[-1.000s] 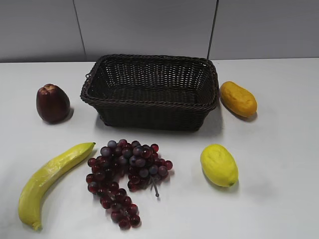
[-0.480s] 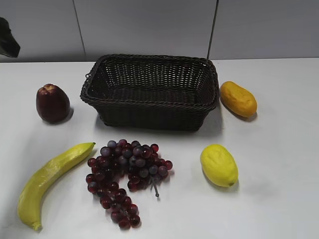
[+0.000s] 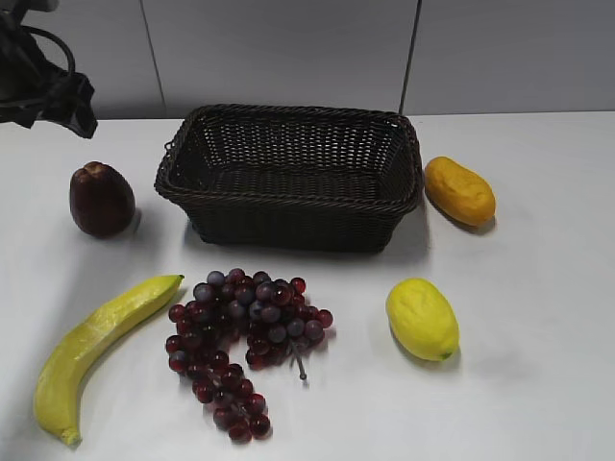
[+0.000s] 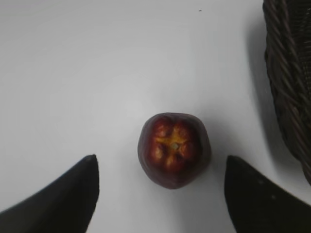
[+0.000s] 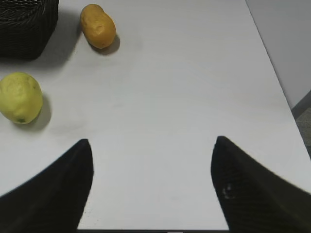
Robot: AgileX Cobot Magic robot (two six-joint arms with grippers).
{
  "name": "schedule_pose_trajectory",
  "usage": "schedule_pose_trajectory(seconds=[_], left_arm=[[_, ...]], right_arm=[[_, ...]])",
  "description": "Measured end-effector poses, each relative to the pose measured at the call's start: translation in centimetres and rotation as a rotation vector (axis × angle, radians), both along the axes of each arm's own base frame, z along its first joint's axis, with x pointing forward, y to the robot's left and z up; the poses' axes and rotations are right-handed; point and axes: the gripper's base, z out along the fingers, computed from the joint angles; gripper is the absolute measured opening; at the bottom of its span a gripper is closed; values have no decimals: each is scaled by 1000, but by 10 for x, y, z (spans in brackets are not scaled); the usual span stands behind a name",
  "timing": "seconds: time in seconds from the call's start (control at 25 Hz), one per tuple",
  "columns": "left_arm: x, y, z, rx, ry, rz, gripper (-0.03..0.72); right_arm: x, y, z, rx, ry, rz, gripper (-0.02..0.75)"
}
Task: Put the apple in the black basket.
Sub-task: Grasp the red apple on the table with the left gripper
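Note:
The dark maroon apple (image 3: 101, 200) stands upright on the white table, left of the black basket (image 3: 293, 176). From above in the left wrist view the apple (image 4: 174, 149) shows its lobed paler top, with the basket's woven wall (image 4: 290, 82) at the right edge. My left gripper (image 4: 160, 162) is open and hangs above the apple, its fingers wide on either side, touching nothing. In the exterior view the left arm (image 3: 43, 82) shows at the top left, above the apple. My right gripper (image 5: 151, 145) is open and empty over bare table.
A banana (image 3: 91, 351) lies front left. A bunch of grapes (image 3: 240, 331) lies in front of the basket. A yellow lemon (image 3: 421, 318) and an orange fruit (image 3: 459, 190) lie to the right; both show in the right wrist view.
The left arm has come into the exterior view at the top left and moved right toward the apple. The fruits and basket have not moved.

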Motion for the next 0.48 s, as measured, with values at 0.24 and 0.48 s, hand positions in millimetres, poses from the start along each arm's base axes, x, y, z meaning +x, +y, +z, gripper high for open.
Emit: schedule_pose_trajectory(seconds=[0.24, 0.48], left_arm=[[27, -6, -17, -7, 87, -19, 593], [40, -9, -37, -3, 135, -23, 593]], right_arm=[[0, 0, 0, 0, 0, 0, 573], [0, 0, 0, 0, 0, 0, 573]])
